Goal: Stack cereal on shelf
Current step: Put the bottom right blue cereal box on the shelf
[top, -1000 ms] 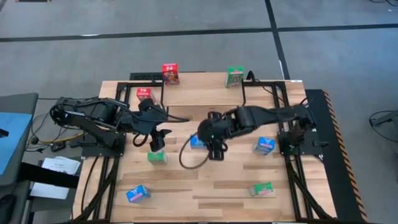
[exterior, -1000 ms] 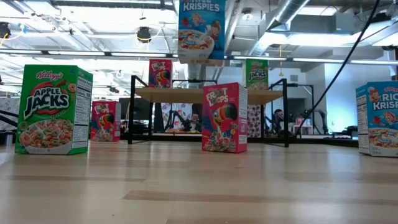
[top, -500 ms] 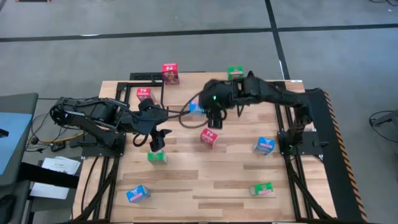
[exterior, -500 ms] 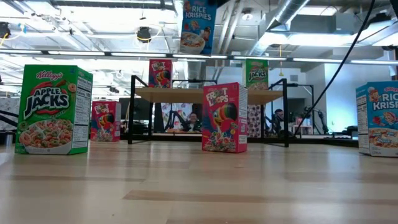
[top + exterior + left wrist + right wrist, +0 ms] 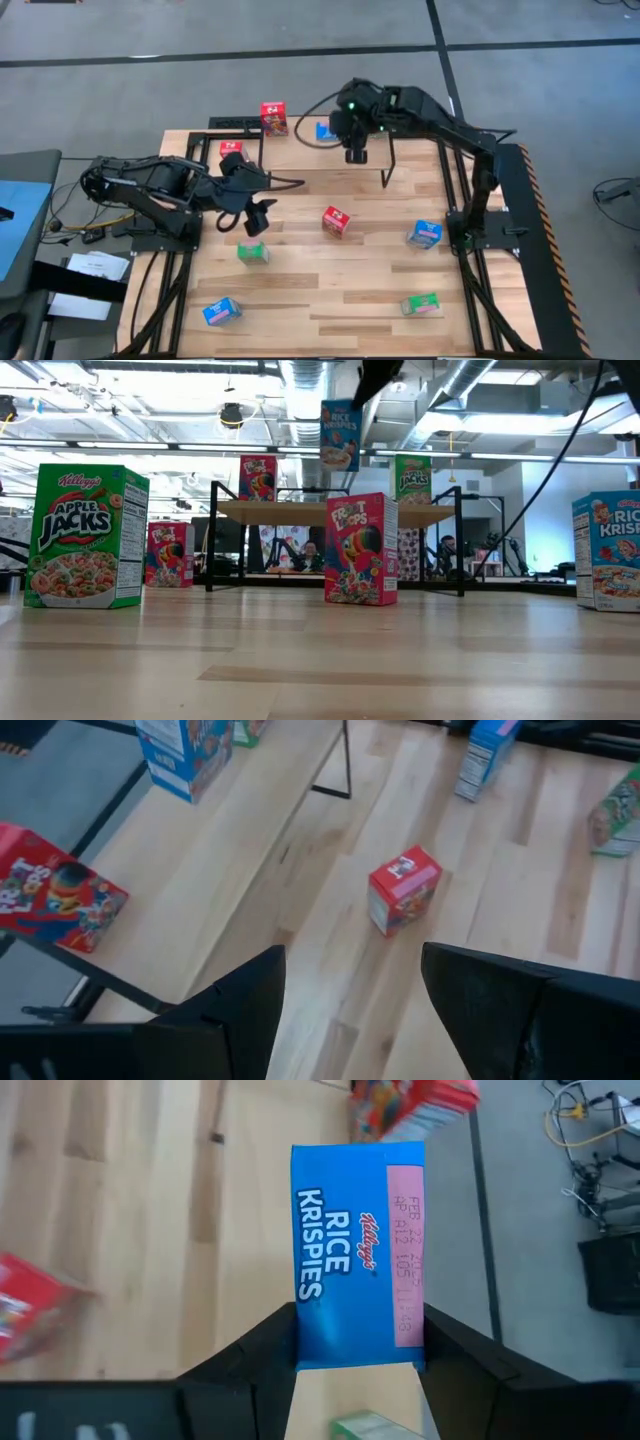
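The right gripper (image 5: 352, 152) hung above the shelf (image 5: 300, 128) at the table's (image 5: 330, 300) far edge, its fingers (image 5: 255, 1355) clamped on the broad front and back of a blue Rice Krispies box (image 5: 358, 1255). In the low view the box (image 5: 340, 435) hung upright, clear of the shelf board (image 5: 330, 513), between the red box (image 5: 258, 478) and the green box (image 5: 412, 478) already standing there, likely so it could drop into the gap between them. The left gripper (image 5: 255, 215) waited over the table near another green box (image 5: 253, 252), its fingers (image 5: 250, 1005) parted and holding nothing. A red box (image 5: 336, 221) stood mid-table, and other boxes lay scattered nearer the front, not yet shelved
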You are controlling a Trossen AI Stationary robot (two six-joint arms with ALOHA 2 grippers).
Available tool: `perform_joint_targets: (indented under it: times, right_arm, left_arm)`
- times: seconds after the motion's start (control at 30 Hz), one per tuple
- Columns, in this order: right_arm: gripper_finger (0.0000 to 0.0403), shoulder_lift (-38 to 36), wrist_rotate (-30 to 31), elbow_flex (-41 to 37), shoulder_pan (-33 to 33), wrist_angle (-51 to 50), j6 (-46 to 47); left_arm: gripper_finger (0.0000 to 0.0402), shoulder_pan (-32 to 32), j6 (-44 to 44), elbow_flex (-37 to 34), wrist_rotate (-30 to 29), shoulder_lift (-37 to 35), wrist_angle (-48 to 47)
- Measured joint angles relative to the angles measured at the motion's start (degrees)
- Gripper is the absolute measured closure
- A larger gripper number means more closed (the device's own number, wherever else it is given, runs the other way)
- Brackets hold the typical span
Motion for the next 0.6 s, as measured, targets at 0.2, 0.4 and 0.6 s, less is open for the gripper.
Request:
perform_joint_targets:
  times: [0.2,0.4,0.6]
  right_arm:
    - [0.0198,0.05,-7.95,0.0,-6.94,2.08,-1.59]
    - [0.0198,1.61,-10.75,-0.02,-11.39,3.29,-5.06]
    - [0.0198,5.06,-12.74,-0.09,-12.87,3.19,-5.97]
  left_arm:
    - [0.0177,2.84,0.17,0.0,-0.11,0.0,0.0]
    - [0.0177,5.94,0.17,0.0,-0.11,0.0,0.02]
    - [0.0177,8.23,0.17,0.0,-0.09,0.0,0.04]
